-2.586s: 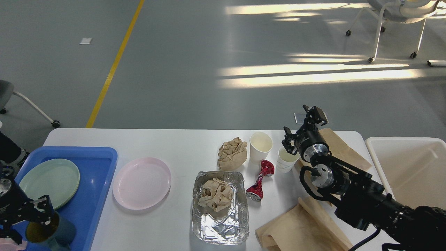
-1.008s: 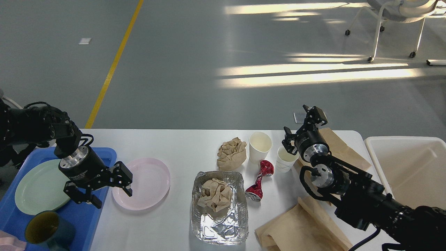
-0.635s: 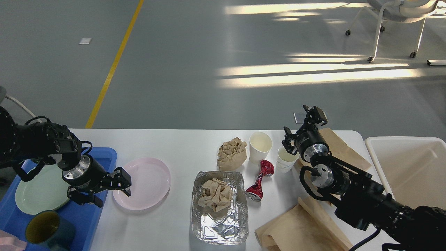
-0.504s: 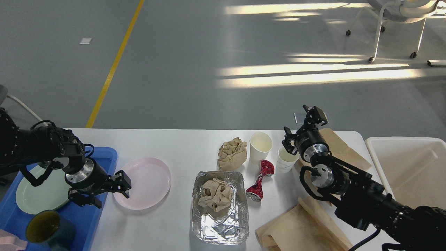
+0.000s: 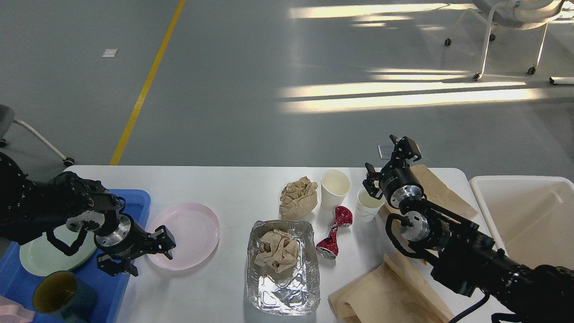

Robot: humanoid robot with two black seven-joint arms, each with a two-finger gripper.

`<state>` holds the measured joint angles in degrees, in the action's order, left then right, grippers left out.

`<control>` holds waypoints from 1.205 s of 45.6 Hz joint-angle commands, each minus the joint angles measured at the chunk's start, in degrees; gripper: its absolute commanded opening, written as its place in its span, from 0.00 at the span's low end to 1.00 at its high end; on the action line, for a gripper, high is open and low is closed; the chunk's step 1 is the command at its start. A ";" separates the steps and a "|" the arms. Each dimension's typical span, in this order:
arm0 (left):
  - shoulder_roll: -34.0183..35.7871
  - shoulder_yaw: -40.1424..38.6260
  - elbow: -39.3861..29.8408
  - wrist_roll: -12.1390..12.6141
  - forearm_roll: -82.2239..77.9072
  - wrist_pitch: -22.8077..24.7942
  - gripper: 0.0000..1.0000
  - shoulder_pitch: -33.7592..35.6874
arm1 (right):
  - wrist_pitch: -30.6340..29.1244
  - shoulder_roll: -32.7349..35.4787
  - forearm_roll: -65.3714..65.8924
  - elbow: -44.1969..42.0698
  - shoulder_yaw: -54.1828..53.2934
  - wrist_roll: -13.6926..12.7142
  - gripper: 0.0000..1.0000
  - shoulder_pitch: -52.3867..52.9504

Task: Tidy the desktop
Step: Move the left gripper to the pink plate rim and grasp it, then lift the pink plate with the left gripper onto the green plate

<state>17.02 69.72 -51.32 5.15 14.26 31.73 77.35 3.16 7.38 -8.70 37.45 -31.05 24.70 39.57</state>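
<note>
Below, the desktop (image 5: 233, 188) lies under the left pincer (image 5: 145, 253), released beside the pink plate (image 5: 190, 233).

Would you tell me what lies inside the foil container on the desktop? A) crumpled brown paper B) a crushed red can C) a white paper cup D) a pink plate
A: crumpled brown paper sits inside the foil container; the crushed red can lies beside it.

No legible text, labels or numbers anywhere.
</note>
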 commanded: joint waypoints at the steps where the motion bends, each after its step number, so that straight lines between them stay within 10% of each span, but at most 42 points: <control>1: 0.03 -0.02 0.08 0.03 0.86 -0.52 0.83 -0.45 | 0.00 0.00 0.00 -0.01 -0.06 0.00 1.00 -0.02; 55: -2.17 -1.96 3.24 0.03 0.95 -6.68 0.64 -4.75 | 0.00 0.00 0.00 -0.01 -0.06 0.00 1.00 -0.02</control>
<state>15.03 67.77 -48.07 5.19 15.21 25.60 72.90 3.16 7.38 -8.70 37.45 -31.08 24.70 39.55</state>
